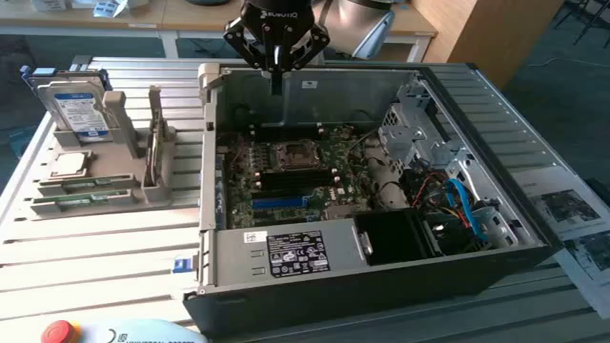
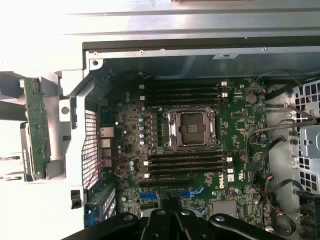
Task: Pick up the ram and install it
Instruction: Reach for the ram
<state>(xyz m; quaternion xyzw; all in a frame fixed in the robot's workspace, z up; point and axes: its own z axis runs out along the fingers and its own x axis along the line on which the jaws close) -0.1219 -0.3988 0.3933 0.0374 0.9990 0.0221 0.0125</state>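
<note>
With fingers clenched on nothing, the gripper [image 1: 276,84] hangs over the case [image 1: 205,179]; reaching so for the ram [image 2: 36,127], at the case's nine o'clock, could topple it.

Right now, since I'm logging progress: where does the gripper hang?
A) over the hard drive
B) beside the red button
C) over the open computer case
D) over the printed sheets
C: the gripper hangs over the open computer case, and the wrist view looks down on the motherboard.
</note>
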